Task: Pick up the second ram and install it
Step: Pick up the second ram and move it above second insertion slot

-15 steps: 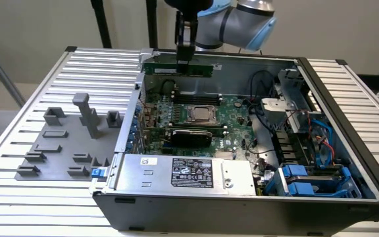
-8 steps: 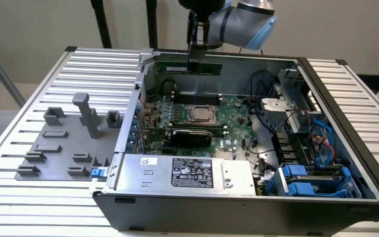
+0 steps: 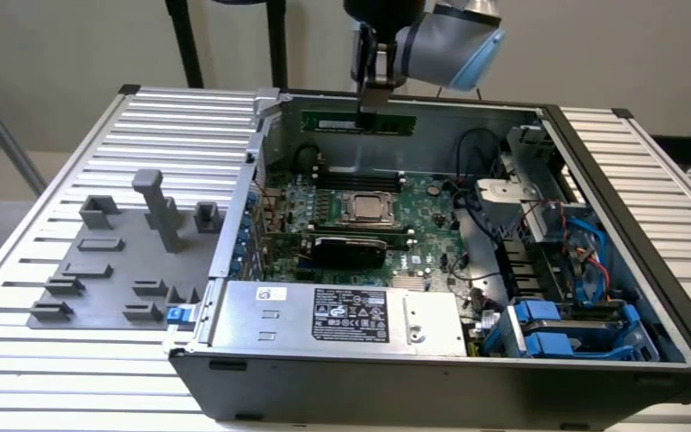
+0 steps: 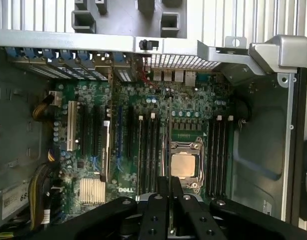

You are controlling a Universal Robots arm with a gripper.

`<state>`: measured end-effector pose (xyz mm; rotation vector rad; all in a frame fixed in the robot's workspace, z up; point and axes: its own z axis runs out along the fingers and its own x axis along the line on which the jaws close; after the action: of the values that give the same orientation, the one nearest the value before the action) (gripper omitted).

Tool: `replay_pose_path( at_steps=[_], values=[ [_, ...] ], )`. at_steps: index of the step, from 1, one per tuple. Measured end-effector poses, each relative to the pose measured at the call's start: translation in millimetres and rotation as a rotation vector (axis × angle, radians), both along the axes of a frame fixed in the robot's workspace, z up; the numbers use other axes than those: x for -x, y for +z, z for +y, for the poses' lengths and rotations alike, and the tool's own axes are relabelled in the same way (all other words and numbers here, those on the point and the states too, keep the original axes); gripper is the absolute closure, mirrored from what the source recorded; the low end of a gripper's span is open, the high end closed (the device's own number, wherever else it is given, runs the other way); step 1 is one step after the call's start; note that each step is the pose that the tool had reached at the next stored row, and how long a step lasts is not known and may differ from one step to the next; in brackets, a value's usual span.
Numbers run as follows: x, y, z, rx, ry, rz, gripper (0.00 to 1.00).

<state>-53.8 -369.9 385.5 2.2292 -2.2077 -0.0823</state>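
Note:
The second ram (image 3: 331,122) is a long green stick hanging level above the far side of the open computer case. My gripper (image 3: 374,106) is shut on its upper edge near the middle. In the wrist view the second ram (image 4: 170,145) appears edge-on as a thin strip running out from between the black fingers (image 4: 157,210) of the gripper (image 4: 170,189). It hangs over the motherboard (image 4: 128,150), between the CPU socket (image 4: 185,165) and a bank of black memory slots (image 4: 149,150). Another slot bank (image 4: 218,150) lies on the socket's other side.
The case (image 3: 633,270) lies open on a ribbed white table. A grey fixture plate with upright holders (image 3: 118,261) sits at the exterior view's left. Inside are the power supply (image 3: 334,315), blue drive bays (image 3: 561,333) and loose cables (image 3: 489,207).

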Motion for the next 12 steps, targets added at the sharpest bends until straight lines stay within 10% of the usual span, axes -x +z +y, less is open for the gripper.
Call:
replay_pose_path(
  at_steps=[12],
  values=[
    [-18.0,-16.7,2.4,0.0001,-0.052,0.0000,0.87]
  ],
)
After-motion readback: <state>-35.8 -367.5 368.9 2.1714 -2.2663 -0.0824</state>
